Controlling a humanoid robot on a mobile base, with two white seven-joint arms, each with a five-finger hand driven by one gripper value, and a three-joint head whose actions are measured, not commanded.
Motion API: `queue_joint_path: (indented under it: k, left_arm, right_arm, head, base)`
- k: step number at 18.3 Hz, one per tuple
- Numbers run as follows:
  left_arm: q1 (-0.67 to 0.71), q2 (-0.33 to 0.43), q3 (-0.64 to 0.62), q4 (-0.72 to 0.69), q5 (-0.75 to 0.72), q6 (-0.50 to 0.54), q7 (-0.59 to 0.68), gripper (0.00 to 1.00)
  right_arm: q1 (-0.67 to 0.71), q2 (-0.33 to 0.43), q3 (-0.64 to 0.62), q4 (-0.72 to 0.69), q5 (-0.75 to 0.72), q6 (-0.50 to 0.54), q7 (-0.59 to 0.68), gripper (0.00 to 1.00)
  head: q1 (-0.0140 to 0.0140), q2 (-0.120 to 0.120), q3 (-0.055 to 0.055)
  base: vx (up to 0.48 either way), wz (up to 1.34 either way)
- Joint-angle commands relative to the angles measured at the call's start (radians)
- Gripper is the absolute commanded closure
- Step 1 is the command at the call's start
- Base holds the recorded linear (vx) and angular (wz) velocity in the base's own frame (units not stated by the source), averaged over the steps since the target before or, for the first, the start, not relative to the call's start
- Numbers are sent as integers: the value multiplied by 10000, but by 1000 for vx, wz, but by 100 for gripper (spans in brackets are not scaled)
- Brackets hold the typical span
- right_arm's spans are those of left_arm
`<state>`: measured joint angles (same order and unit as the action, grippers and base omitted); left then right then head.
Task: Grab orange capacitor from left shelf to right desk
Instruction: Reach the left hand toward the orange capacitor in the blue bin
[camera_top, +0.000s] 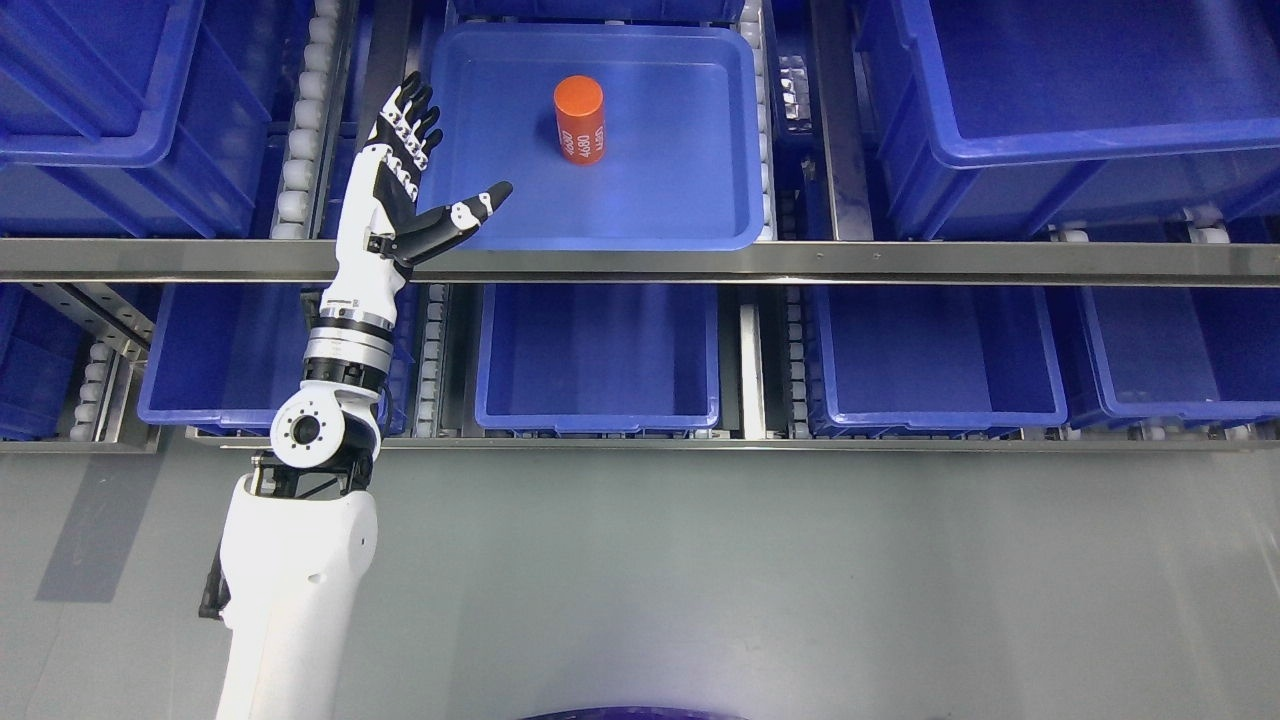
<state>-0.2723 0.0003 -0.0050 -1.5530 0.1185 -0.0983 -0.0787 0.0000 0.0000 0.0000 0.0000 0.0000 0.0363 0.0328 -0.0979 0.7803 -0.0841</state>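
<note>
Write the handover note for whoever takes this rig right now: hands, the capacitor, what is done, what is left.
Left hand: open, fingers spread, raised at the left edge of the blue tray, holding nothing.
Right hand: out of view.
Orange capacitor: standing upright inside the tray on the upper shelf level, to the right of the hand and apart from it.
Done: the arm has reached up to the shelf; no grasp yet.
Left: move the hand right to the capacitor, close on it, lift it out and carry it to the right desk, which is not in view.
</note>
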Motion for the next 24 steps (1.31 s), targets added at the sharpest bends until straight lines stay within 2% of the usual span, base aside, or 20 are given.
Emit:
queue_joint_path:
  k: [1, 6, 10, 13, 16, 24]
  left_arm:
    - [54, 171, 142, -132, 12, 17, -11, 0]
    - [-114, 227, 51, -101, -4, 124, -11, 0]
    - [-1292, 349, -532, 464, -171, 1118, -668, 0]
    - [-2122, 365, -686, 986, -1013, 1841, -793, 0]
    - [-2676, 395, -1161, 1876, -1414, 1873, -793, 0]
    - [-2768, 426, -1959, 2920, -1875, 1842, -793, 1]
  right_arm:
    - [138, -175, -107, -337, 0, 5, -6, 0]
    - [138, -175, -107, -337, 0, 5, -6, 0]
    - [138, -175, -107, -337, 0, 5, -6, 0]
    - [138, -175, -107, -337, 0, 5, -6, 0]
    - [138, -175, -107, -337, 0, 5, -6, 0]
    - [138, -175, -107, -337, 0, 5, -6, 0]
  head:
    - [0, 0, 0]
    - [0, 0, 0]
    - [0, 0, 0]
    - [0, 0, 0]
    - [0, 0, 0]
    - [0, 0, 0]
  base:
    - [0, 0]
    - [0, 0]
    - [0, 0]
    - [0, 0]
    - [0, 0]
    - [0, 0]
